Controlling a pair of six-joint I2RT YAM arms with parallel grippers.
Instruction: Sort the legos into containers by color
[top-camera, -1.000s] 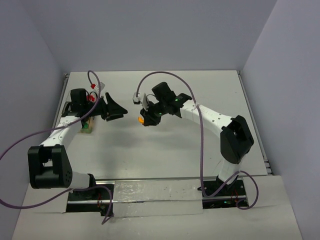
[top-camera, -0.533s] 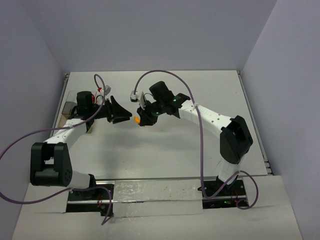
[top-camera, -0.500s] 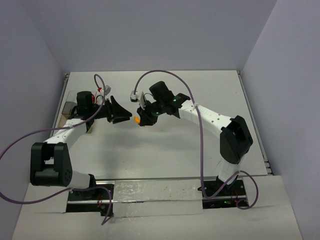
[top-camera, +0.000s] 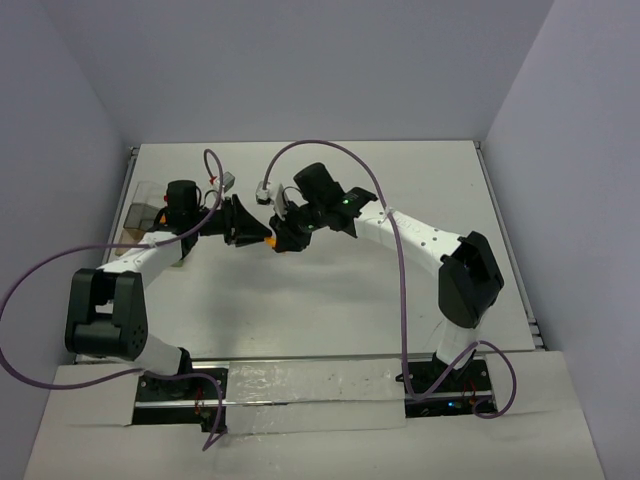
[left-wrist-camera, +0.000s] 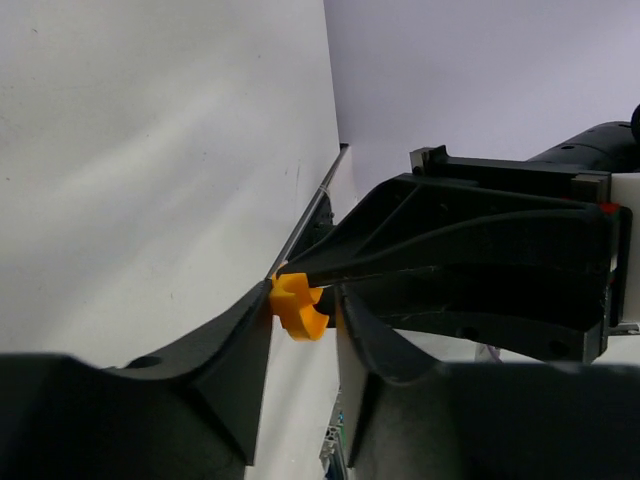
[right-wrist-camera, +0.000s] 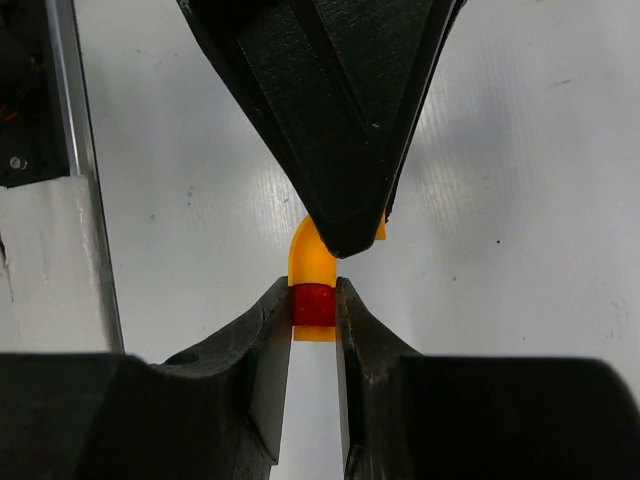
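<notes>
Orange-yellow lego (right-wrist-camera: 300, 258) with red brick (right-wrist-camera: 313, 304), black jaws, white table (top-camera: 330, 300), purple cables (top-camera: 402, 290)

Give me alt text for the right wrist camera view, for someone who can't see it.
The right gripper pinches a small red lego joined to a curved orange lego, with the white table behind. The left gripper points in from the top of the frame, its tip against the orange lego.

saw smooth glossy plastic in the orange lego (left-wrist-camera: 297, 308) and red lego (right-wrist-camera: 313, 304). noted matt black plastic on the left gripper (left-wrist-camera: 302, 296) and right gripper (right-wrist-camera: 313, 290). found the white table (left-wrist-camera: 150, 150) matt and smooth, its edge rail (right-wrist-camera: 62, 120) dull metal.
</notes>
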